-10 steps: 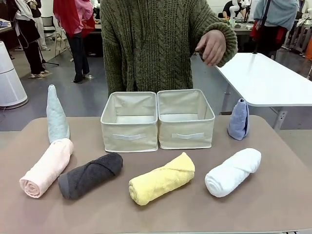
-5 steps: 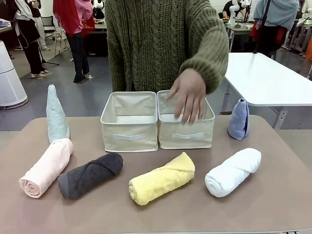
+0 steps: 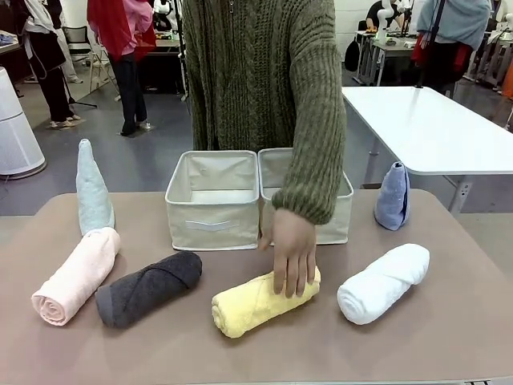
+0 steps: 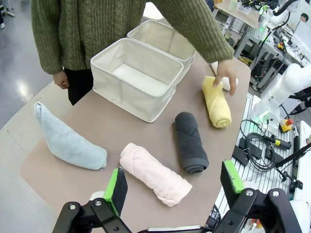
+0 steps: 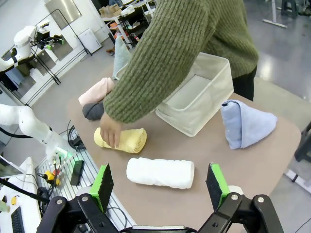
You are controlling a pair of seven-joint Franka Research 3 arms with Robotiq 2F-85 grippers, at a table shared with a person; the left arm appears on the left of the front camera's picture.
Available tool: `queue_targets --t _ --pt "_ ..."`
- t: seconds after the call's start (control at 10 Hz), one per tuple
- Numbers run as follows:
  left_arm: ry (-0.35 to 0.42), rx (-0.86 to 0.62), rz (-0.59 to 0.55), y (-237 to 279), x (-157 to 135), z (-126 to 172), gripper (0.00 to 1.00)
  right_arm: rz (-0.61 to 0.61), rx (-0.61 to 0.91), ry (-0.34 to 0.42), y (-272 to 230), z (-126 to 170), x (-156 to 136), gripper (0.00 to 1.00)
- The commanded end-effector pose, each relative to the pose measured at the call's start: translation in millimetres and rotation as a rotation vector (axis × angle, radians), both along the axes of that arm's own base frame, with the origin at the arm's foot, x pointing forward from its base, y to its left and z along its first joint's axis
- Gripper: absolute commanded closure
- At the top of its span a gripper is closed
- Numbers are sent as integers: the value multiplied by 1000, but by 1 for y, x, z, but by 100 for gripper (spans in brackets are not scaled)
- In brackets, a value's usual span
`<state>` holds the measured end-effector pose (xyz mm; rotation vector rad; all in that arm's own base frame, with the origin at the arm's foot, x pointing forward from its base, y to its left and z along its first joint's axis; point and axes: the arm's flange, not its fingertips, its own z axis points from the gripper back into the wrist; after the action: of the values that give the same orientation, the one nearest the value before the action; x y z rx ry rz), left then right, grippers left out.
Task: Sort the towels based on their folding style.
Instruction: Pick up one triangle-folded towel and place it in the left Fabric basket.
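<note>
Four rolled towels lie in a row along the table's near side: pink (image 3: 76, 277), dark grey (image 3: 148, 289), yellow (image 3: 248, 305) and white (image 3: 382, 283). A person's hand (image 3: 292, 253) rests on the yellow roll (image 5: 127, 140). A mint triangle towel (image 3: 93, 188) stands at the far left, and a light blue triangle (image 3: 393, 196) at the far right. My left gripper (image 4: 174, 184) hangs open above the pink roll (image 4: 155, 174) and the dark grey roll (image 4: 190, 143). My right gripper (image 5: 160, 183) is open above the white roll (image 5: 160, 172), with the light blue triangle (image 5: 245, 124) beyond it.
Two cream fabric bins, left (image 3: 212, 200) and right (image 3: 341, 216), stand side by side at the table's far middle, both with nothing in them. The person in a green sweater (image 3: 264, 72) leans over the right bin. A white table (image 3: 433, 128) stands behind on the right.
The person's hand came down from chest height, passed over the right bin and now lies on the yellow roll. No towel has shifted.
</note>
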<state>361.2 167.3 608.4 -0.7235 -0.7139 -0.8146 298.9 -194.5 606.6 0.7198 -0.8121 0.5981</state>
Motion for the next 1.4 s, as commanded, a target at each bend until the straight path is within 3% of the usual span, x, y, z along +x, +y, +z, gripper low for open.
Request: queue_targets --t 0.0,1.1,1.2,1.3 --pt "-6 -8 -6 1 0 0 0 5 7 -15 -1 -1 0 0" --pt "-6 -8 -6 1 0 0 0 5 7 -15 -1 -1 0 0" --pt "0 0 0 0 0 0 0 5 7 -15 -1 -1 0 0" --pt "60 -11 54 -4 22 7 0 5 7 -15 -1 -1 0 0"
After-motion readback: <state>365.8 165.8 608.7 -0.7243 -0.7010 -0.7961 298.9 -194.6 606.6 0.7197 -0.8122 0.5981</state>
